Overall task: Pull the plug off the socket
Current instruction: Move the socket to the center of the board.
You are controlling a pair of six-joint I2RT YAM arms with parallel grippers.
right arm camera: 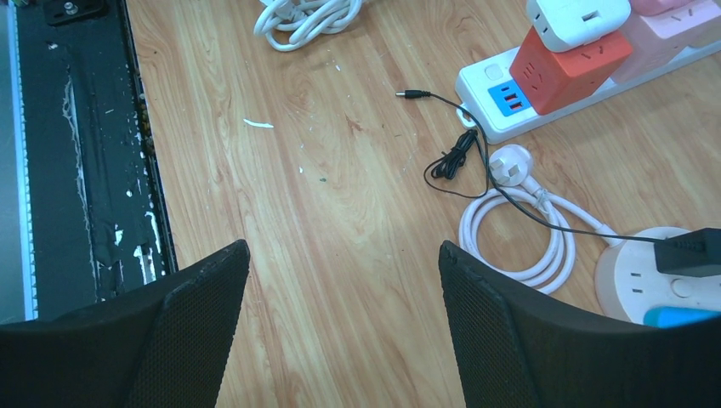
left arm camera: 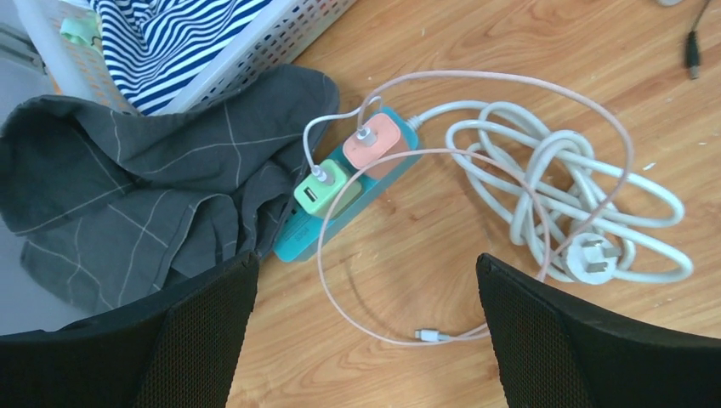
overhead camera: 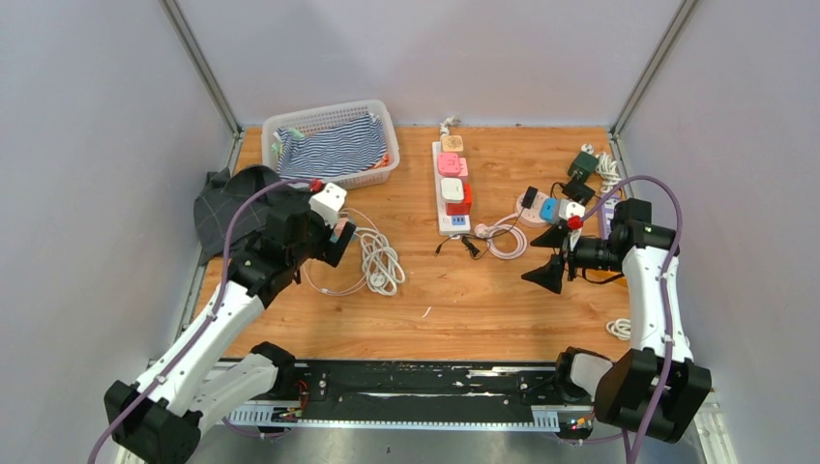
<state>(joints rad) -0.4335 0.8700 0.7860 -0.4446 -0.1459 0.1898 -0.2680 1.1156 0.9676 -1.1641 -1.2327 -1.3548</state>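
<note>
Two spread tools face inward: left tool [left arm camera: 366, 257], right tool [right arm camera: 342, 246].

A teal socket strip [left arm camera: 299, 242] lies flat and askew on the desk [left arm camera: 544, 42]. A green plug [left arm camera: 321, 189] and a peach plug [left arm camera: 374, 143] sit side by side in it, each trailing a thin cable. Well apart from it, a long white socket strip [right arm camera: 491, 89] carries a red plug [right arm camera: 568, 70] and a white plug [right arm camera: 578, 19], and near its end a round white socket [right arm camera: 629, 285] holds a black plug [right arm camera: 690, 252] and a blue plug [right arm camera: 680, 317].
</note>
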